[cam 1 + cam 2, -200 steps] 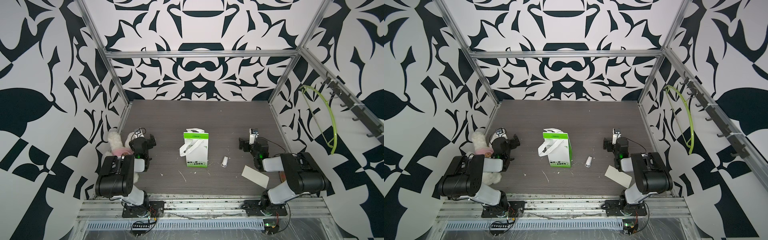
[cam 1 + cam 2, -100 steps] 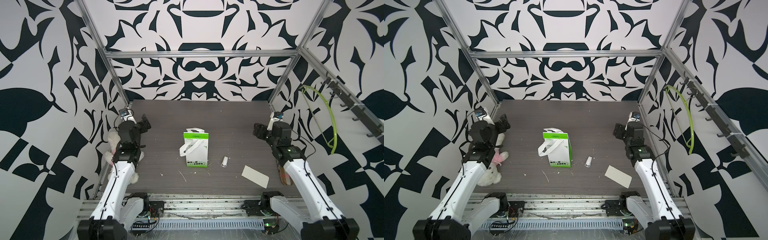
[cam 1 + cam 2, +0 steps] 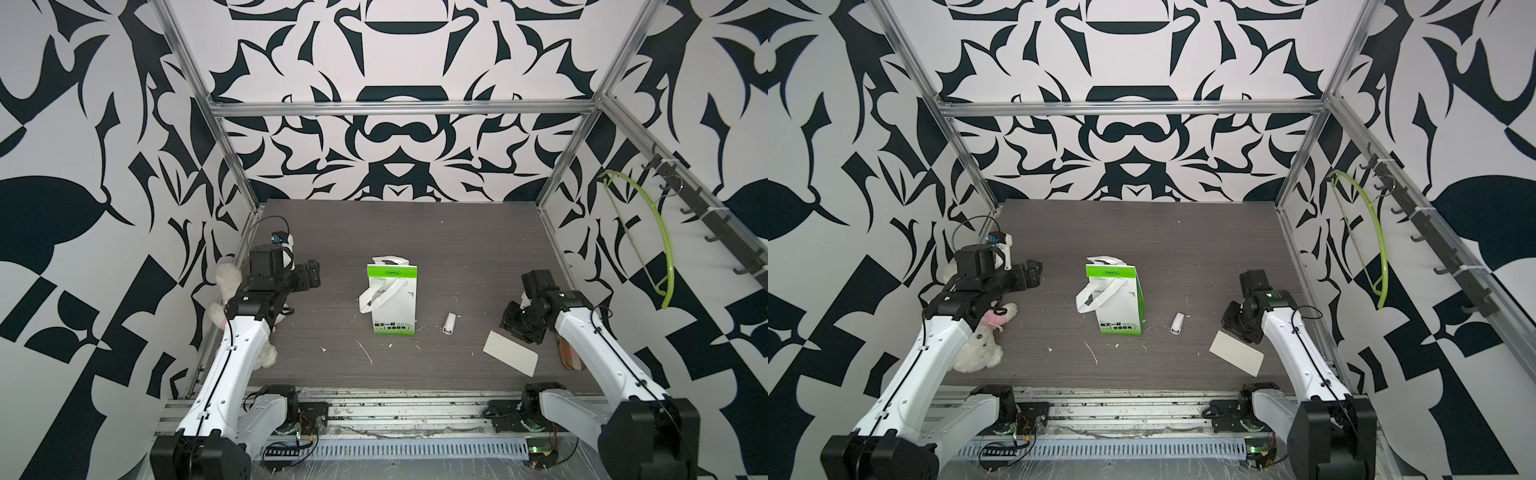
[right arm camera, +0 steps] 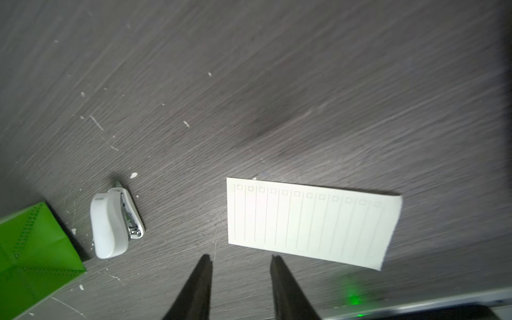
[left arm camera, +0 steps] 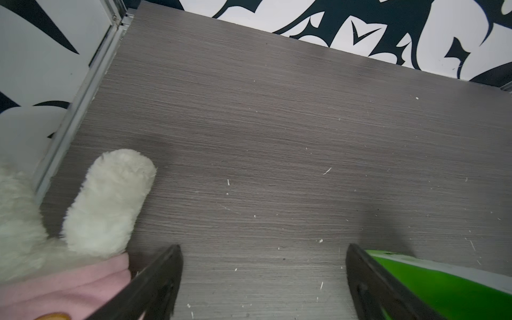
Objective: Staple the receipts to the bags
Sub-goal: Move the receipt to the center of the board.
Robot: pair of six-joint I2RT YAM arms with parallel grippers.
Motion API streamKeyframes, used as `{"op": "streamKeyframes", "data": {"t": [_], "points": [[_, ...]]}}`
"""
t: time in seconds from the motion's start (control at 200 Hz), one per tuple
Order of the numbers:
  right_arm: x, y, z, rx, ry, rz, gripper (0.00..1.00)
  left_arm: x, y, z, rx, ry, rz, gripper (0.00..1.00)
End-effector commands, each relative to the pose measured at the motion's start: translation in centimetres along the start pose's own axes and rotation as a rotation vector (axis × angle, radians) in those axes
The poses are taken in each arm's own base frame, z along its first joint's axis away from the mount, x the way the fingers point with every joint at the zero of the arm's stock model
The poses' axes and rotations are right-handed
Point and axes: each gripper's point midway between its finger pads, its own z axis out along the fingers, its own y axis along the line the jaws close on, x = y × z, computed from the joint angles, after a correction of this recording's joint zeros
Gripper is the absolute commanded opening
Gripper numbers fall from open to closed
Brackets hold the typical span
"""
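Note:
The bag stands upright mid-table, white with a green top band and loop handles hanging down its front. Its green side shows in the left wrist view and the right wrist view. The receipt, a cream lined slip, lies flat at the front right. A small white stapler lies between bag and receipt. My left gripper hovers left of the bag, wide open and empty. My right gripper points down just beside the receipt's edge, jaws narrowly apart, holding nothing.
A white plush toy with pink cloth lies against the left wall under my left arm. A green hanger hangs on the right wall rail. A brown object sits by the right wall. Small white paper scraps dot the table.
Both arms unfolded from their low rest pose. The left gripper swung right toward the bag. The right gripper moved toward the receipt and its jaws narrowed.

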Motion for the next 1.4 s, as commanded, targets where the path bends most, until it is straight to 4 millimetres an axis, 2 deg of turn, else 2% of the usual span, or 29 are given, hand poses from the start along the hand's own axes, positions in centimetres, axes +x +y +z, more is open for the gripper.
{"op": "streamKeyframes", "data": {"t": [0.0,0.255,0.415,0.625,0.755,0.85,1.005,1.21,1.32,1.395], "points": [[-0.1,0.3,1.2,-0.041,0.021,0.069,0.30,-2.0,-1.2,-0.3,0.056,-0.050,0.009,0.95],[-0.6,0.2,3.7,-0.036,0.037,0.092,0.25,-2.8,-3.5,-0.2,0.183,-0.063,0.027,0.95],[-0.9,0.7,5.6,-0.064,0.051,0.095,0.22,-3.7,-5.3,-2.0,0.275,-0.111,0.102,0.96],[-1.2,0.9,7.3,-0.076,0.064,0.112,0.13,-6.1,-8.0,-4.8,0.407,-0.174,0.164,0.97],[-2.9,2.0,7.6,-0.110,0.021,0.094,0.12,-7.2,-11.0,-6.3,0.532,-0.186,0.207,0.94],[-4.9,3.2,7.2,-0.128,-0.030,0.060,0.11,-7.8,-13.3,-7.5,0.552,-0.215,0.275,0.95],[-7.9,5.5,7.5,-0.162,-0.061,-0.006,0.11,-10.3,-17.2,-9.4,0.576,-0.262,0.331,0.95],[-9.1,7.0,9.6,-0.201,-0.035,-0.029,0.11,-13.7,-23.0,-12.8,0.686,-0.371,0.270,0.93],[-9.7,8.3,10.1,-0.228,-0.024,-0.086,0.10,-13.9,-26.0,-13.8,0.718,-0.388,0.270,0.93],[-10.0,9.4,10.3,-0.251,-0.013,-0.144,0.10,-13.5,-27.7,-13.5,0.705,-0.369,0.274,0.92]]}}
